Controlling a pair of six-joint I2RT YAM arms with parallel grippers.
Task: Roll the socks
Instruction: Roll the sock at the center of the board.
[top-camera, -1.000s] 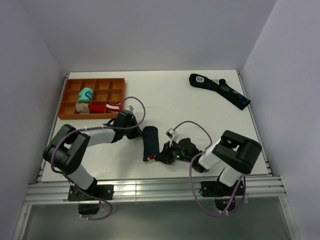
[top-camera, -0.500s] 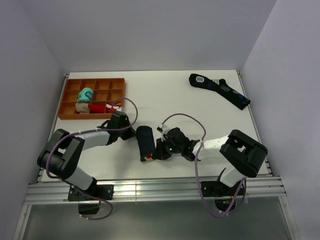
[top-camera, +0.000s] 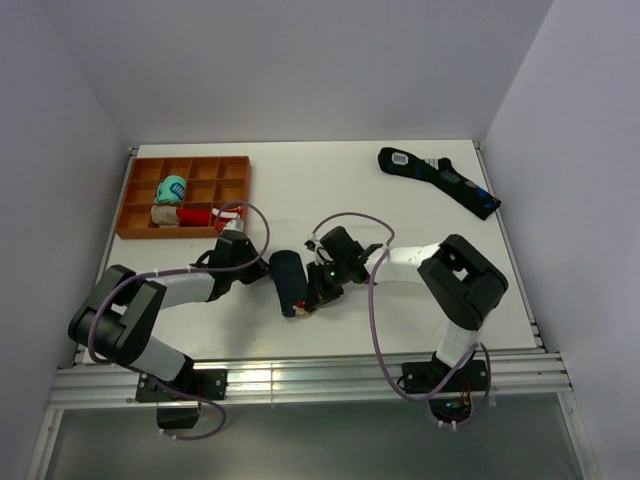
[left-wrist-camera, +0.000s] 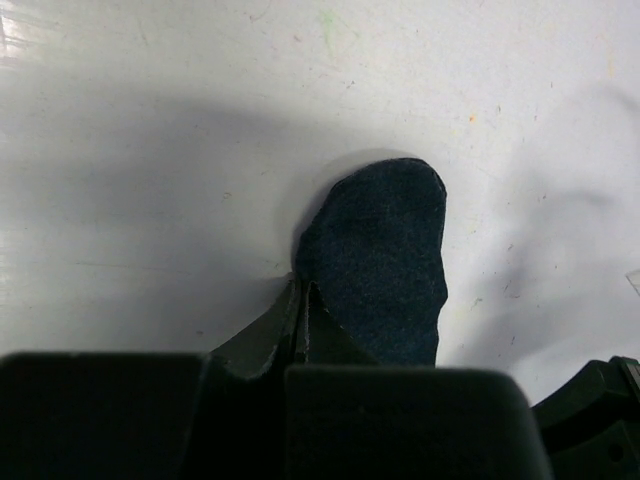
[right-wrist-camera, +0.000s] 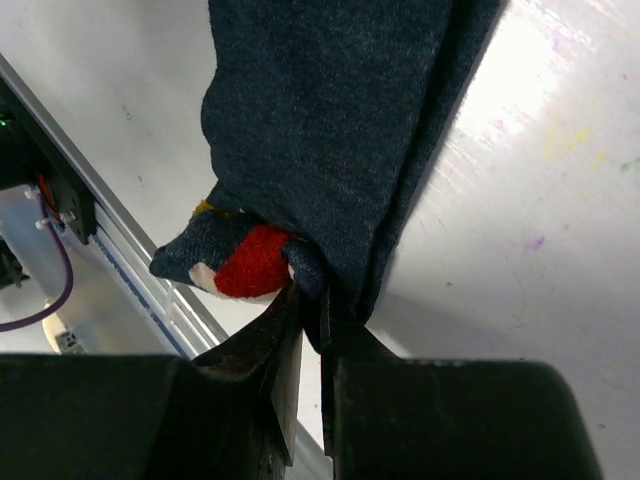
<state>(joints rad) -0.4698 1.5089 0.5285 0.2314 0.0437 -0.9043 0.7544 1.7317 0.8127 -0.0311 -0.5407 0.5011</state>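
Observation:
The socks (top-camera: 290, 283) lie as a short dark navy oblong at the front middle of the table, with the red-white patch (top-camera: 303, 311) at the near end. My left gripper (top-camera: 265, 270) is shut, its tips pinched at the edge of the far, rounded end of the socks (left-wrist-camera: 385, 260). In the left wrist view the left gripper (left-wrist-camera: 303, 290) meets that edge low in the picture. My right gripper (top-camera: 312, 298) is shut on a fold of the socks (right-wrist-camera: 330, 120) right beside the red patch (right-wrist-camera: 250, 262). The right gripper's (right-wrist-camera: 312, 292) jaws hold fabric between them.
An orange compartment tray (top-camera: 237, 170) stands at the back left, holding a teal bundle (top-camera: 171, 188), a beige bundle (top-camera: 165, 213) and a red-white bundle (top-camera: 212, 214). A longer dark sock (top-camera: 440, 180) lies at the back right. The table's metal front rail (top-camera: 300, 380) runs close below the socks.
The right gripper has turned but stayed about where it was. The socks have shifted left, and the left gripper has moved left with them.

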